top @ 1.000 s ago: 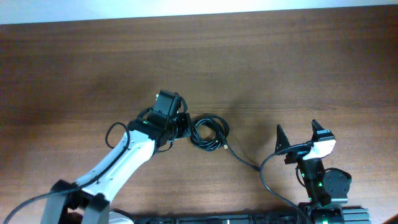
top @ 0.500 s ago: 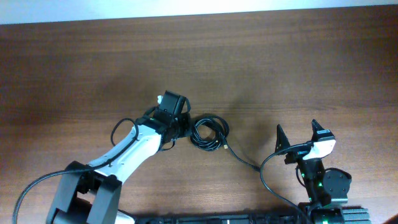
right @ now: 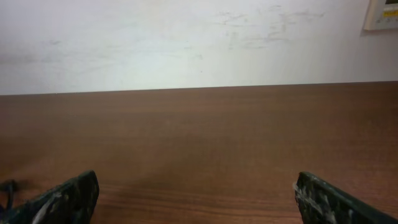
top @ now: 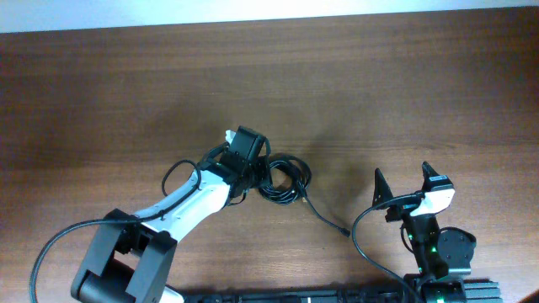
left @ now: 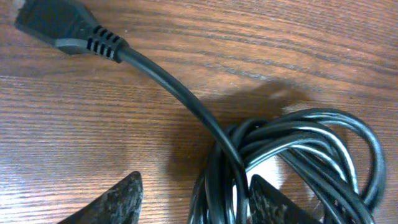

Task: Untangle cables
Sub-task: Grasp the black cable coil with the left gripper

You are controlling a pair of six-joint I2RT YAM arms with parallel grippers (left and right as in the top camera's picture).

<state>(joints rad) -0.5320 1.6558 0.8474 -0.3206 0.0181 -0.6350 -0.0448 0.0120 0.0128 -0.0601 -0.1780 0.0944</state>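
The cables (top: 284,179) lie knotted in one small black coil near the middle of the wooden table, with a loose end running right to a small plug (top: 343,227). My left gripper (top: 259,172) is open at the coil's left edge. In the left wrist view the coil (left: 292,162) fills the lower right, its left strands lie between my open left fingers (left: 196,199), and a black plug (left: 59,28) lies at top left. My right gripper (top: 405,185) is open and empty, raised at the front right, far from the coil. It also shows in the right wrist view (right: 196,193).
The brown wooden table (top: 126,93) spreads all round the coil. Its far edge meets a white wall (right: 186,37). The right arm's own thick black wire (top: 362,244) loops near the table's front edge.
My left gripper has moved right, from just left of the coil to over its left edge. The coil's loose end has shifted a little. The right arm has not moved.
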